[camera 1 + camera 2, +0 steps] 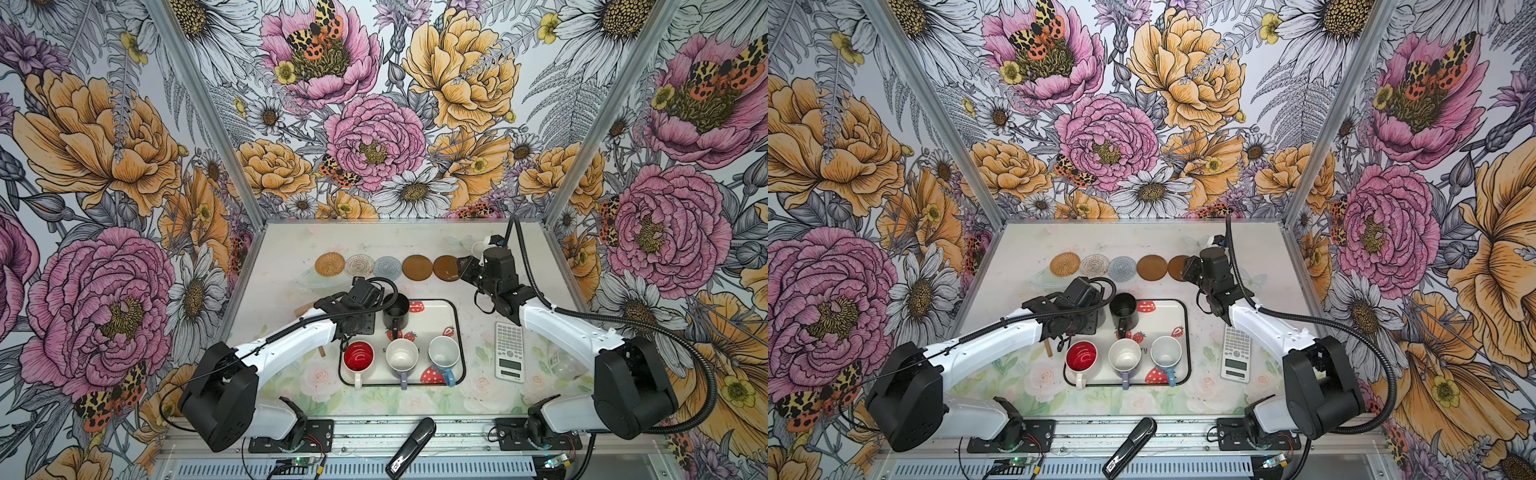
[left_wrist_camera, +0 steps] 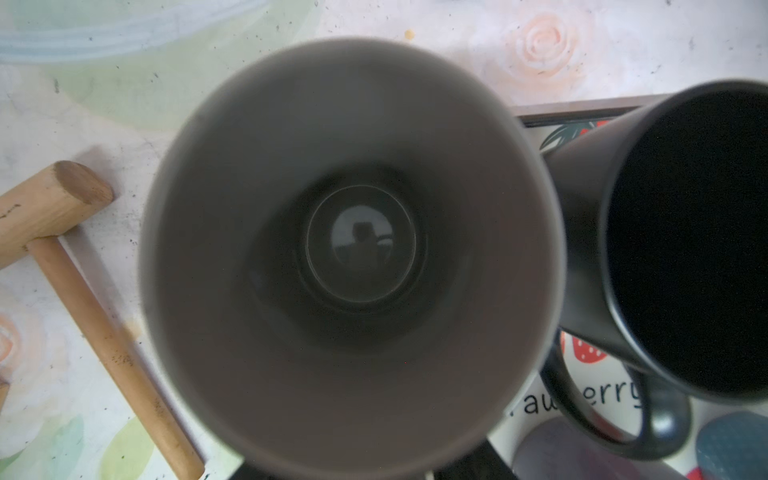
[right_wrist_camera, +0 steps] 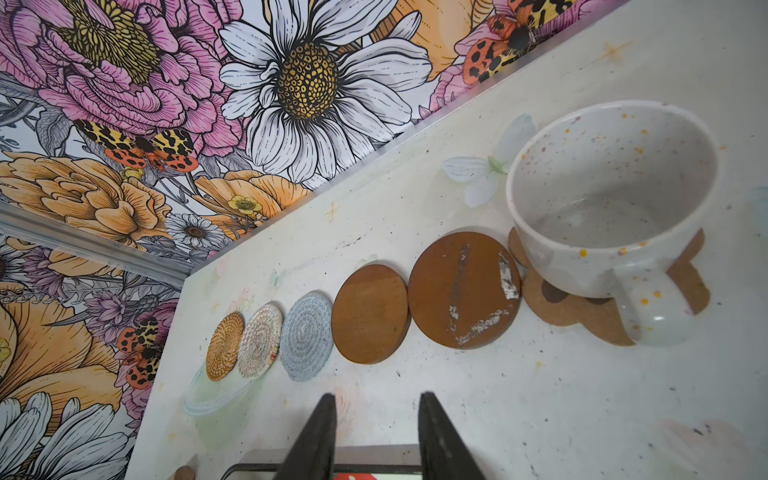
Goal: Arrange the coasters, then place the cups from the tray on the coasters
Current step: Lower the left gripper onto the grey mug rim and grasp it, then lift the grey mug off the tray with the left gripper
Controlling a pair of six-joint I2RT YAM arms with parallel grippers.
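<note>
Six coasters sit in one row at the far side of the surface. From the left: tan rattan coaster (image 1: 329, 264), cream crochet coaster (image 1: 359, 265), grey-blue crochet coaster (image 1: 387, 268), plain brown disc (image 1: 417, 268), scuffed brown disc (image 1: 445, 268), paw-shaped coaster (image 3: 582, 307).

Speckled white mug (image 3: 611, 195) stands upright on the paw.

Strawberry tray (image 1: 432, 320) lies mid-surface. It carries the black mug (image 1: 395, 313) at its far side. Its near row is the red-inside mug (image 1: 359, 356), lavender mug (image 1: 402, 354) and blue mug (image 1: 444, 352), all upright with handles toward the front.

Grey mug (image 2: 353, 257) is upright beside the black one at the tray's far left corner. Can't tell if it's resting or lifted.

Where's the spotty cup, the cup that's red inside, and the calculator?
speckled cup (image 3: 615, 220): right wrist view, on its inside bottom.
red-inside cup (image 1: 358, 356): in a top view, on its red inside.
calculator (image 1: 509, 340): in a top view, on its keypad.
</note>
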